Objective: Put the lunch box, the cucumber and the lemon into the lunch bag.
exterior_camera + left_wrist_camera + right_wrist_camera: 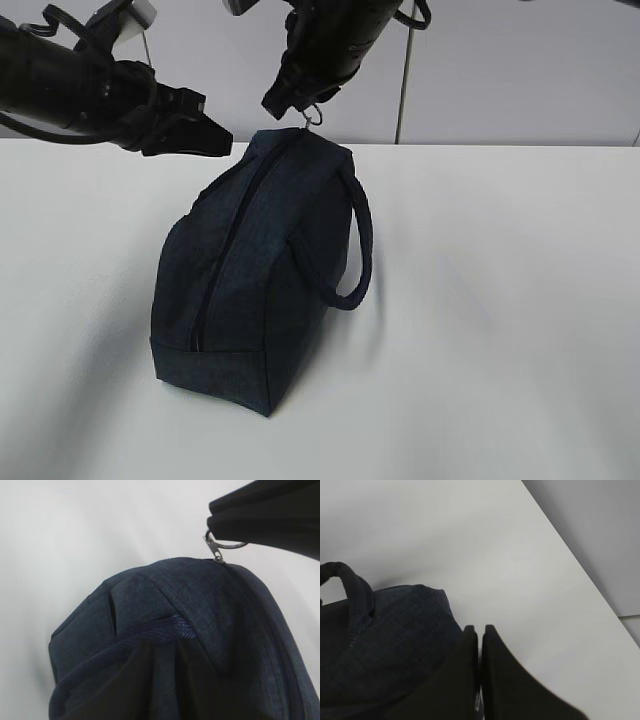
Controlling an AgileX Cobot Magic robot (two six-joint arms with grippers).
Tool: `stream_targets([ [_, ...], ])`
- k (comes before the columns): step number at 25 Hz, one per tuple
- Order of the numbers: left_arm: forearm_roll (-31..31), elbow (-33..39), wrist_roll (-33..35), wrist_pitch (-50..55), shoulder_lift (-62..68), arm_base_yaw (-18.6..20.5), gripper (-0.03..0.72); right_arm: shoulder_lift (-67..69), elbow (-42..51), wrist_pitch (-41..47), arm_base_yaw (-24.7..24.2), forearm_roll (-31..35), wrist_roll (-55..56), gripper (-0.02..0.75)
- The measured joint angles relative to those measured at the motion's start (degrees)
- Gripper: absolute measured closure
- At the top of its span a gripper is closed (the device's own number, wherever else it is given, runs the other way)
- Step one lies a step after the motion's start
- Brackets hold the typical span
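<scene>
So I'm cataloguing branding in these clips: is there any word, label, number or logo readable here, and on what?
None can be read.
The lunch bag shows plain dark fabric in all three views: no logo or tag faces a camera.
The zipper ring, pinched by the right gripper, bears no marking.

A: What is the lunch bag [250,290] made of?
B: A dark navy woven cloth, matt, with a fine heathered grain; its loop handle [355,250] is the same fabric.
A: And the ring pull [220,545]?
B: Polished silver metal, glossy.
A: The table [500,330]?
B: Smooth, matt white.
A: The right gripper [480,632]?
B: Smooth black plastic, dull sheen.
</scene>
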Motion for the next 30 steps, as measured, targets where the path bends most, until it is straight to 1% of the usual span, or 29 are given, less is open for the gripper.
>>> stream_targets([
  [1, 0.0, 0.0, 0.0, 0.0, 0.0, 0.0, 0.603, 0.0, 0.0, 0.1, 0.0, 0.0, 0.0, 0.738],
  [4, -0.41, 0.0, 0.0, 0.35, 0.0, 0.0, 0.419, 0.0, 0.0, 0.11, 0.0, 0.0, 0.0, 0.738],
  [5, -0.88, 0.0, -0.27, 0.65, 0.0, 0.0, 0.371, 0.0, 0.0, 0.11, 0.0, 0.0, 0.0, 0.738],
  [7, -2.11, 0.0, -0.49, 1.85, 0.34, 0.0, 0.328, 0.0, 0.0, 0.11, 0.0, 0.0, 0.0, 0.738],
  [8, -2.31, -0.22, -0.49, 2.67, 0.9, 0.0, 0.319, 0.0, 0.0, 0.11, 0.0, 0.0, 0.0, 0.738],
  [12, -2.6, -2.87, -1.79, 5.05, 3.48, 0.0, 0.311, 0.0, 0.0, 0.19, 0.0, 0.0, 0.0, 0.738],
  [15, -2.6, -6.16, -4.11, 6.86, 5.34, 0.0, 0.311, 0.0, 0.0, 0.19, 0.0, 0.0, 0.0, 0.738],
  [17, -1.55, -8.58, -6.29, 7.24, 6.47, -0.5, 0.312, 0.0, 0.0, 0.19, 0.0, 0.0, 0.0, 0.738],
  [21, 4.57, -11.18, -11.54, 7.43, 8.53, -1.84, 0.336, 0.0, 0.0, 0.19, 0.0, 0.0, 0.0, 0.738],
  [24, 6.23, -11.44, -13.41, 7.33, 9.55, -2.21, 0.363, 0.0, 0.0, 0.22, 0.0, 0.0, 0.0, 0.738],
  [26, 6.45, -11.53, -13.66, 7.33, 10.05, -2.21, 0.425, 0.0, 0.0, 0.32, 0.0, 0.0, 0.0, 0.738],
  [29, 6.87, -11.53, -13.55, 7.24, 10.21, -2.31, 0.603, 0.0, -0.09, 0.32, -0.1, 0.0, 0.0, 0.738],
  [30, 7.01, -11.53, -13.46, 7.1, 10.21, -2.31, 0.631, 0.0, -0.09, 0.32, -0.1, 0.0, 0.0, 0.738],
])
